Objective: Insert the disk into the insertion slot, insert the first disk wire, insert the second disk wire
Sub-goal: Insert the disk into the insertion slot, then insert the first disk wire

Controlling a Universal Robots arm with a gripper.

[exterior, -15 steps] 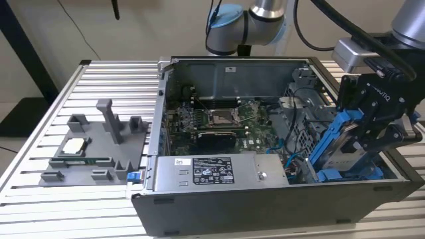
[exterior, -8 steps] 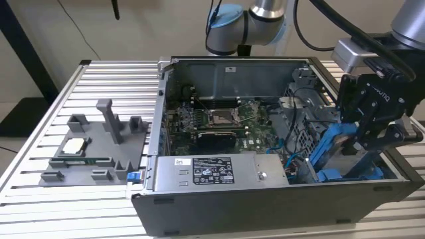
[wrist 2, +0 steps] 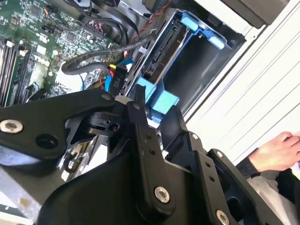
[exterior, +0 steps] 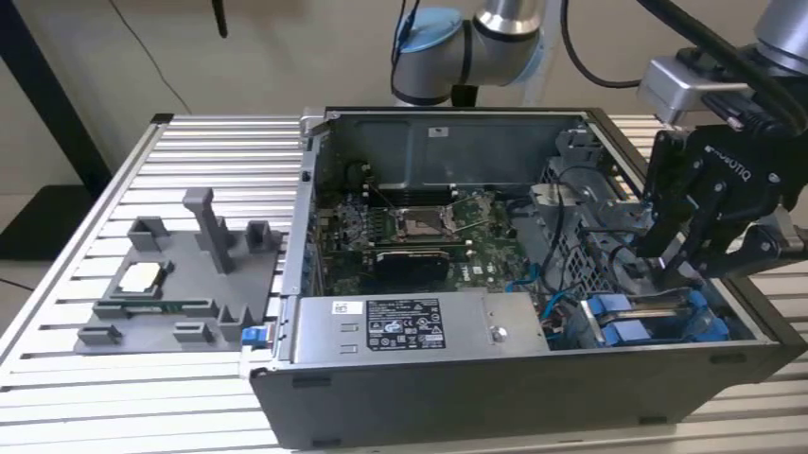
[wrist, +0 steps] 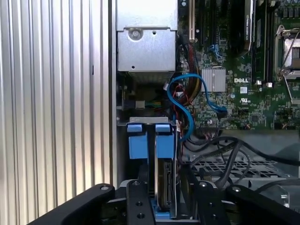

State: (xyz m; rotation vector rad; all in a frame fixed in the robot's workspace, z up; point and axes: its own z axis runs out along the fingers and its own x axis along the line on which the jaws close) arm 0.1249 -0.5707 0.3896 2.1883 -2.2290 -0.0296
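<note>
- At the exterior view's right, over the near corner of the open computer case (exterior: 505,397), the gripper (exterior: 676,274) is above the drive bay.
- Both wrist views show the gripper (wrist 2: 154,105) (wrist: 164,211) open at the blue carrier end of the disk (wrist 2: 161,47) (wrist: 165,183), one finger on each side.
- The disk stands on edge in its slot, just beside a second blue carrier (wrist: 136,140).
- A blue data cable (wrist: 186,76) loops between the bay and the motherboard (exterior: 417,232).
- The power-supply box (exterior: 404,326) lies along the near wall, left of the bay.
- A grey fixture tray (exterior: 177,284) sits on the ribbed bench (exterior: 127,397), far left.
- A person's hand (wrist 2: 276,152) rests on the bench beside the case, seen in the second wrist view.
</note>
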